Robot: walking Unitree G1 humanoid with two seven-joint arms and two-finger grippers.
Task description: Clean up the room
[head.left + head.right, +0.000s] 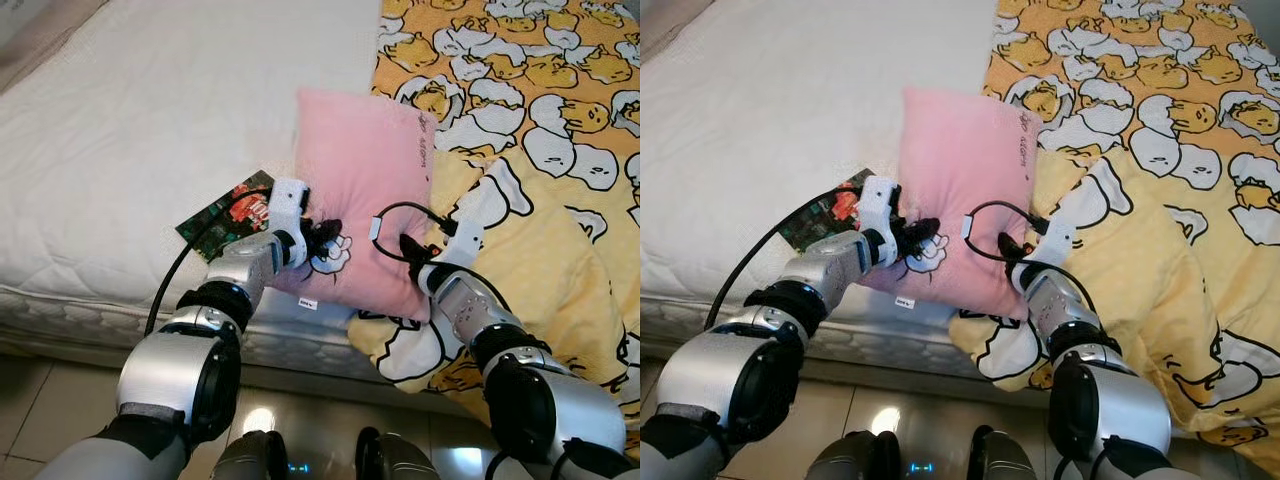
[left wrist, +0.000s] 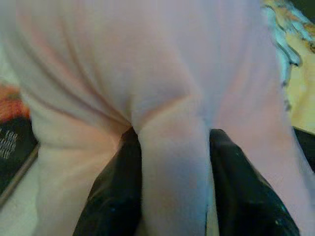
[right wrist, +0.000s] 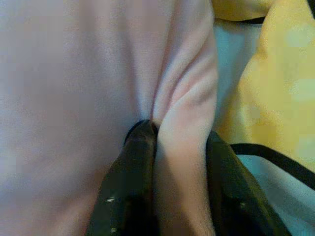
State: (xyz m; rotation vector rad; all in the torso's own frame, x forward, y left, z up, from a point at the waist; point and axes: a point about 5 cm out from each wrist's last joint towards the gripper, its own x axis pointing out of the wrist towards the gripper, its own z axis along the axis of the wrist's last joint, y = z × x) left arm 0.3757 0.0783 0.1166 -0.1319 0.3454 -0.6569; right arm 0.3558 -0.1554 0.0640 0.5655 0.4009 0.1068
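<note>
- Silver arms reach forward from the bottom of the head views to the near edge of the bed, one on each side of a soft pink rectangular fabric pillow (image 1: 360,190), so that the load is shared between them.
- On the left, a flat dark printed booklet or packet (image 1: 222,215) lies on the white quilted mattress (image 1: 150,130), partly tucked under the pillow's left edge; what it is cannot be made out.
- Left gripper (image 1: 322,237) has its jaws clenched on a pinched fold at the pillow's lower left side; the left wrist view shows a ridge of pink cloth bulging between its two black fingers (image 2: 115,196).
- Pillow stands tilted at the middle of the bed's near edge, on the seam between bare mattress and blanket, propped by the two grips rather than lying flat.
- Right gripper (image 1: 415,250) likewise has its jaws clamped on a fold at the lower right edge, with cloth squeezed between its fingers (image 3: 133,182).
- On the right, a rumpled yellow blanket with a white-and-yellow cartoon print (image 1: 540,150) covers that half of the bed and hangs over the edge; judging by the task, the pillow is likely being carried to its proper place.
</note>
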